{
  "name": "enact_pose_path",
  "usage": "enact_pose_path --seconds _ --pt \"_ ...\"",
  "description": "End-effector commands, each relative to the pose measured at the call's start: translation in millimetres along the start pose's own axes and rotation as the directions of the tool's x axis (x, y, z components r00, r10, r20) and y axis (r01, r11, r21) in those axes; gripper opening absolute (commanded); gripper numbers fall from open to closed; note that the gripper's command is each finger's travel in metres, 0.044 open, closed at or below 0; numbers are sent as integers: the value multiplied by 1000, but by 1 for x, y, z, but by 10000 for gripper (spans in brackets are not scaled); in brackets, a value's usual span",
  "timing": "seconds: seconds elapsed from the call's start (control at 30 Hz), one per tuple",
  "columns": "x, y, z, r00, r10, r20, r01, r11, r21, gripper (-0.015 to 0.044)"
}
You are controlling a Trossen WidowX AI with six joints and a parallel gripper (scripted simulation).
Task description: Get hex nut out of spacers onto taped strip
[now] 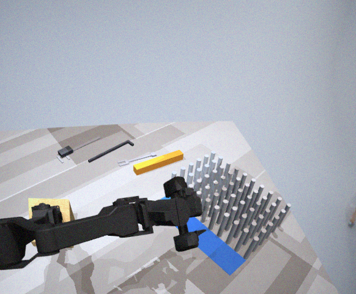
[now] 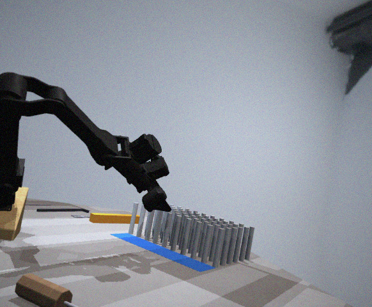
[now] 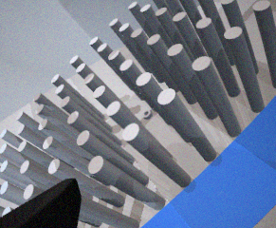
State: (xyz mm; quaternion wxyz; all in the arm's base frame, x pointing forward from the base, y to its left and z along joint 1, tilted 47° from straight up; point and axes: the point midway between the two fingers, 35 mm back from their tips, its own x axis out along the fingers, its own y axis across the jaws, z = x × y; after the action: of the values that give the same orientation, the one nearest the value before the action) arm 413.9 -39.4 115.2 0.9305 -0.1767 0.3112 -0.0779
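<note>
The small nut (image 3: 147, 114) lies on the table between standing spacers in the wrist view; it cannot be made out in the top and exterior views. The grey metal spacers (image 1: 251, 248) (image 2: 217, 247) (image 3: 190, 128) stand upright in rows behind the blue taped strip (image 1: 227, 258) (image 2: 166, 252) (image 3: 232, 180). A black L-shaped hook (image 1: 108, 152) (image 2: 62, 210) lies on the table to the left. My gripper (image 1: 199, 209) (image 2: 167, 193) is open and empty, over the front of the field near the spacer tops. One finger shows at lower left in the wrist view; whether it touches a spacer cannot be told.
An orange bar (image 1: 159, 162) (image 2: 113, 218) lies left of the field. Beyond it are a pale forked tool (image 1: 138, 158) and a dark block with a thin rod (image 1: 65, 150). A wooden-handled tool (image 2: 42, 290) lies in front. A yellow block (image 1: 65, 205) (image 2: 17, 214) is by the arm's base.
</note>
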Motion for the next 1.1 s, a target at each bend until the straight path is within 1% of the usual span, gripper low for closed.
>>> enact_pose_path --seconds 0.0,1.07 --pt "3 -8 -2 1000 -25 -17 24 1000 -11 440" --pt "3 -11 -3 999 -31 -23 31 999 -7 440"
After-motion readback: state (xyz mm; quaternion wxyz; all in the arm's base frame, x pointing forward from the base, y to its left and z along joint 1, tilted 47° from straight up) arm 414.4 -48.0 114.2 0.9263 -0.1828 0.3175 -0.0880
